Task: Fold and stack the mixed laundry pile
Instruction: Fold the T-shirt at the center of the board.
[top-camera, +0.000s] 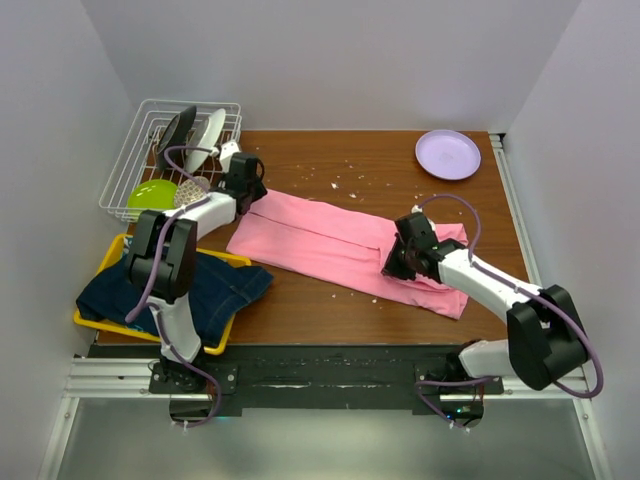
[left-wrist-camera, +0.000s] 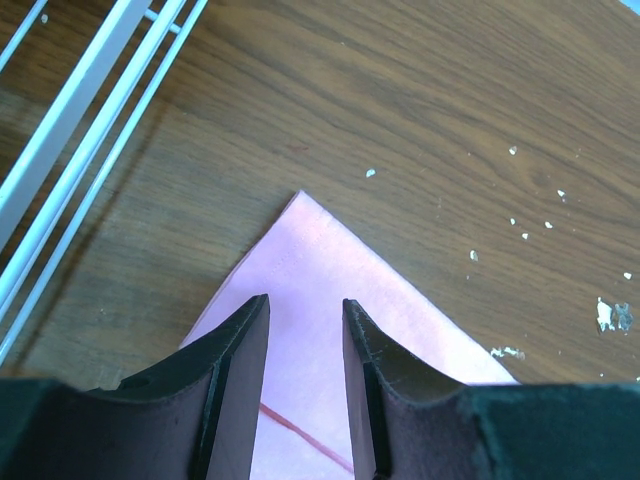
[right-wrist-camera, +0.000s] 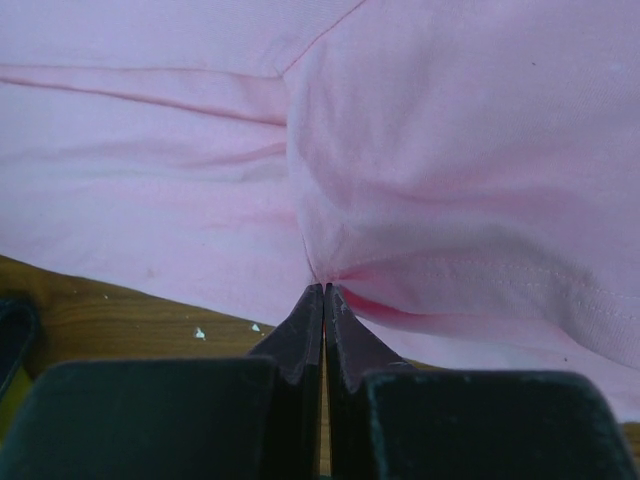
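A large pink T-shirt (top-camera: 330, 245) lies folded into a long strip across the brown table (top-camera: 330, 155). My left gripper (top-camera: 250, 195) hovers over its far-left corner. In the left wrist view this gripper (left-wrist-camera: 305, 302) stands open, with the flat pink corner (left-wrist-camera: 310, 250) showing between its fingers. My right gripper (top-camera: 397, 262) sits on the strip's right part. In the right wrist view that gripper (right-wrist-camera: 324, 287) is shut, pinching a bunched fold of the pink T-shirt (right-wrist-camera: 450, 180). A dark blue denim garment (top-camera: 200, 285) lies in the yellow tray (top-camera: 112, 250) at the near left.
A white wire rack (top-camera: 140, 130) with a green bowl (top-camera: 150, 195) and utensils stands at the back left; its wires (left-wrist-camera: 80, 100) run close to the left gripper. A purple plate (top-camera: 448, 154) sits back right. White crumbs (top-camera: 345, 180) dot the table.
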